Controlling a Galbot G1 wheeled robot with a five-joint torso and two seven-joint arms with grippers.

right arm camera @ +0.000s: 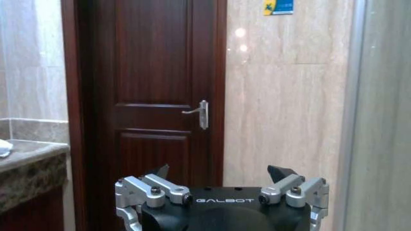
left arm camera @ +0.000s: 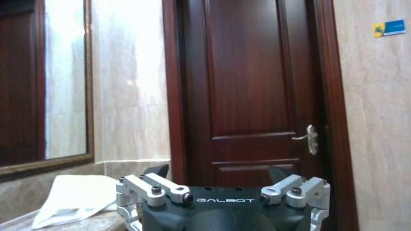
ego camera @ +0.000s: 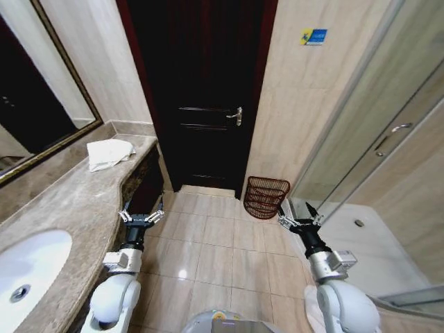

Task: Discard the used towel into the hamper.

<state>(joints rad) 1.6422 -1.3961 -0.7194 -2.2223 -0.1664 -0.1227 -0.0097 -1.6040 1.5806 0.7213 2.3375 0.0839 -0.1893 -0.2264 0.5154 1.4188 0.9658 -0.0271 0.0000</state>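
A crumpled white towel point(ego camera: 108, 153) lies on the far end of the marble counter point(ego camera: 66, 208), also seen as the towel point(left arm camera: 74, 198) in the left wrist view. The hamper point(ego camera: 266, 196), a dark reddish-brown wire basket, stands on the tiled floor against the wall right of the door. My left gripper point(ego camera: 142, 217) hangs open beside the counter's front edge, well short of the towel, and holds nothing. My right gripper point(ego camera: 300, 221) is open and empty over the floor, a little nearer to me than the hamper. Both open grippers point at the door: left gripper point(left arm camera: 218, 171), right gripper point(right arm camera: 224, 171).
A dark wooden door point(ego camera: 201, 90) with a metal handle point(ego camera: 236, 116) is shut straight ahead. A sink point(ego camera: 28, 267) sits in the near counter under a framed mirror point(ego camera: 38, 83). A glass shower enclosure point(ego camera: 388, 173) fills the right. Tiled floor point(ego camera: 215, 250) lies open between my arms.
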